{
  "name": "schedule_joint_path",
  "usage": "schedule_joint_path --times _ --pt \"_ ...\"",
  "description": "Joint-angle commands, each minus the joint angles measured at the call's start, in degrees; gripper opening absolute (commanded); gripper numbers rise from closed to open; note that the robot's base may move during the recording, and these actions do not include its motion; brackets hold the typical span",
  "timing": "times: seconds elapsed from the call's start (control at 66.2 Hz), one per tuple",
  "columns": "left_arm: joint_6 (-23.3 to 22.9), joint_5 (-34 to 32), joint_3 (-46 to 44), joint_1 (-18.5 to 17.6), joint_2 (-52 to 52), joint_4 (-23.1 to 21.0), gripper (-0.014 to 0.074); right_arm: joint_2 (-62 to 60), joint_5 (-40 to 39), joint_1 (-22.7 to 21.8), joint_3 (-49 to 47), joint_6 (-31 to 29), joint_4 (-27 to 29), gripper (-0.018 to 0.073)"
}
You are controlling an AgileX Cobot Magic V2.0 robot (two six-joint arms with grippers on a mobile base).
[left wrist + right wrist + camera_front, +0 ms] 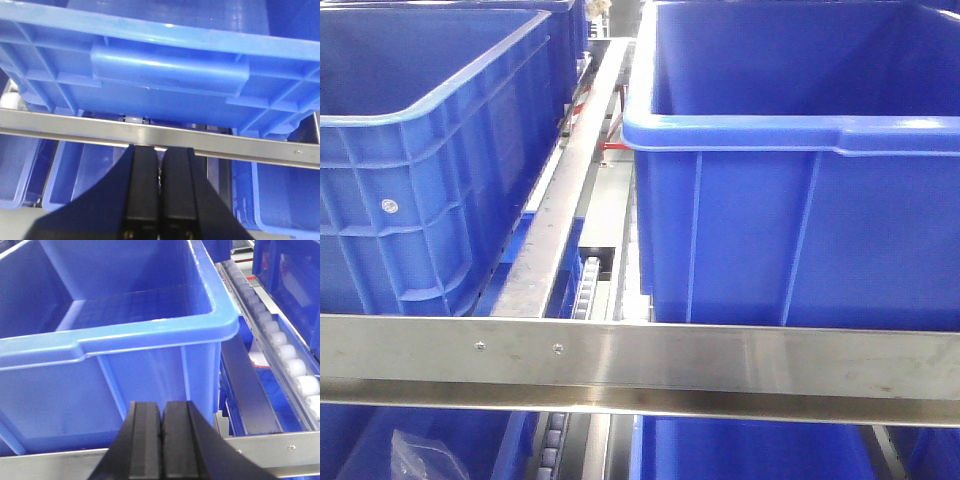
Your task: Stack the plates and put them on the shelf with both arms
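Plates are not in sight; they likely break easily and slip, so hold the rims. Left gripper (159, 200) and right gripper (161, 445) fingers are pressed together, empty, near the blue bins (790, 200).

Bright, even overhead light — soft glare on the blue bins (800, 130) — slightly soft focus throughout.

Warehouse racking: blue crates (790, 200) on roller rails (280, 345).

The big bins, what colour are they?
Blue. The bins show best in the front view.
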Motion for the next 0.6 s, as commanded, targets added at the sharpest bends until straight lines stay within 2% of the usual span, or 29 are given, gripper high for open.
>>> schedule_joint_path --times 0.0,0.287,0.469,0.529,0.589 --pt "0.16 -5.45 0.11 -0.26 -4.17 0.29 0.0083 -1.08 -5.15 -0.23 0.08 -0.23 -0.16 0.0048" --pt "0.16 -17.01 15.37 -0.16 -24.70 -1.78 0.0083 -1.08 -5.15 -0.23 0.08 -0.23 -0.16 0.0048" --pt "0.16 -19.92 21.86 0.07 -32.52 -2.77 0.0083 -1.08 -5.15 -0.23 0.08 -0.23 -0.16 0.0048" --pt "0.16 -17.55 21.74 0.07 -34.52 -2.77 0.0083 -1.08 -5.15 -0.23 0.08 -0.23 -0.16 0.0048" --pt "0.16 -17.89 21.74 0.07 -34.72 -2.46 0.0083 -1.08 -5.15 -0.23 0.08 -0.23 -0.16 0.0048"
